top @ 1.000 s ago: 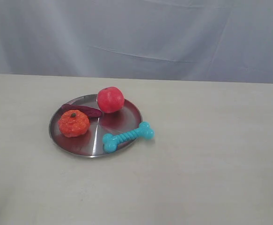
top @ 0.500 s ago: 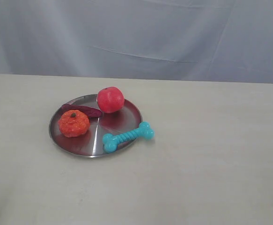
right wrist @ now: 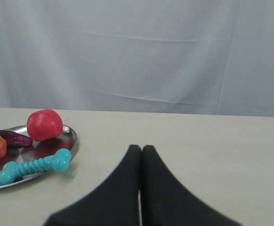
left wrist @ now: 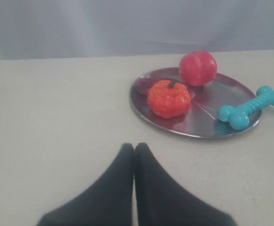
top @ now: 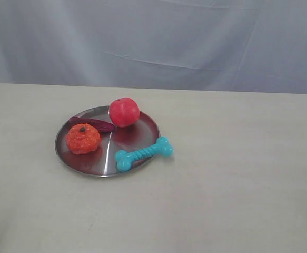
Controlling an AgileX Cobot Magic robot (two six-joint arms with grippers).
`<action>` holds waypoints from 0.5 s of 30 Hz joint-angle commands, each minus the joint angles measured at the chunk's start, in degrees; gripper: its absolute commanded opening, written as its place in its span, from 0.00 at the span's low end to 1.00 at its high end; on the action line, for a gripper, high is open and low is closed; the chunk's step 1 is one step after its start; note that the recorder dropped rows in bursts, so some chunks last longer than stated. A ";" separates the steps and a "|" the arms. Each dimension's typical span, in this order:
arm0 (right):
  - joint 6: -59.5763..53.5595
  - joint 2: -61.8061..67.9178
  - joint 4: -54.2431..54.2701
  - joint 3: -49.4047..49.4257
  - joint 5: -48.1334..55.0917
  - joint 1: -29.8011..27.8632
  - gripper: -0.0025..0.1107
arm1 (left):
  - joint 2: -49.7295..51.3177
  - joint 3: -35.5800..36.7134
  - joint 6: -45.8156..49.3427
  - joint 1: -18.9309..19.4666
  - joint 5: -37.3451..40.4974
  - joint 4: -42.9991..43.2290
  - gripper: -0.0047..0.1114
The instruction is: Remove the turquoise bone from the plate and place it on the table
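The turquoise bone (top: 144, 153) lies across the near right rim of the steel plate (top: 85, 161), one knob on the plate and the other overhanging the beige table (top: 232, 174). It also shows in the left wrist view as the bone (left wrist: 252, 107) on the plate (left wrist: 141, 101), and in the right wrist view as the bone (right wrist: 32, 165) on the plate (right wrist: 64, 141). My left gripper (left wrist: 134, 147) is shut and empty, well short of the plate. My right gripper (right wrist: 141, 148) is shut and empty, off to the bone's side. Neither gripper appears in the exterior view.
On the plate sit a red apple (top: 124, 112), an orange pumpkin-like toy (top: 82, 138) and a dark purple piece (top: 92, 124). A pale cloth backdrop (top: 153, 42) hangs behind the table's far edge.
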 commanded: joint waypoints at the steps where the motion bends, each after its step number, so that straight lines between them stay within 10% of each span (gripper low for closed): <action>1: 0.22 -0.40 3.41 0.09 -1.15 -0.25 0.02 | -0.07 0.19 -0.04 -0.13 -0.04 0.02 0.04; 15: 3.19 2.39 3.88 -7.07 1.33 -0.25 0.02 | -0.07 0.19 -0.04 -0.13 -0.04 0.02 0.04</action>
